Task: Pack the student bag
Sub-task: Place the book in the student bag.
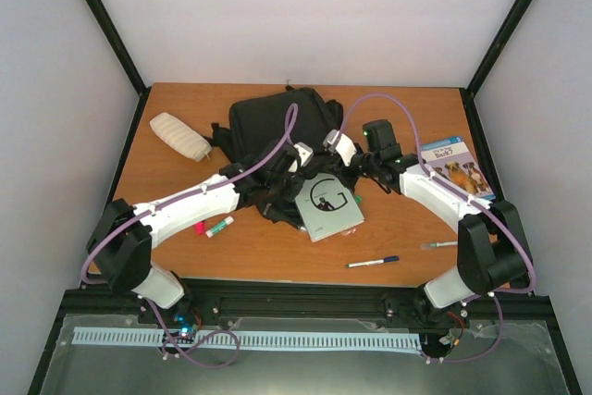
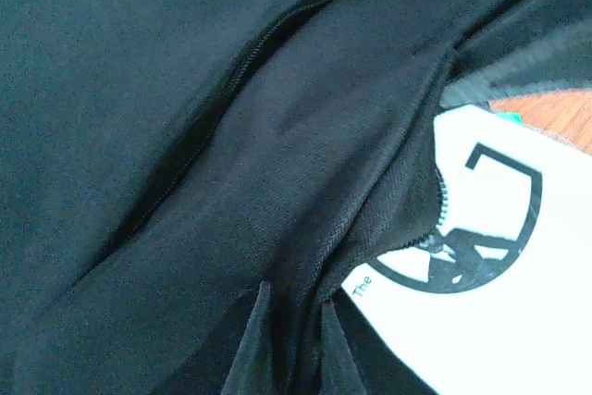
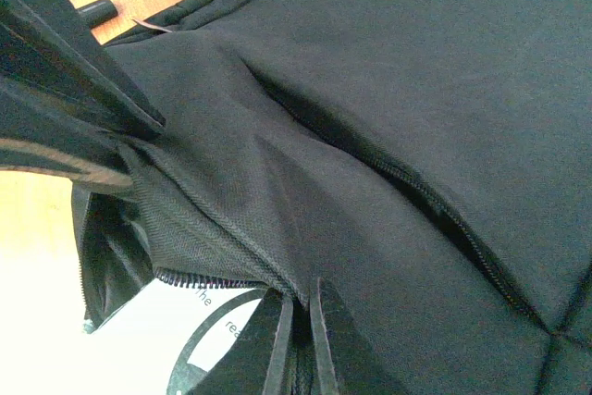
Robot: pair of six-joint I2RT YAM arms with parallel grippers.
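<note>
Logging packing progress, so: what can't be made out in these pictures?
- student bag, inside: every view, its own black fabric covers it.
- white book, upper end: top view, under the bag's edge.
- left gripper, hold: left wrist view, dark folds hide whether it clamps fabric.
- blue book, title: top view, too small.

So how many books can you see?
2. A white book lies at the mouth of the student bag, mid-table; a blue book with dogs lies at the far right. More may hide inside the bag.
</note>
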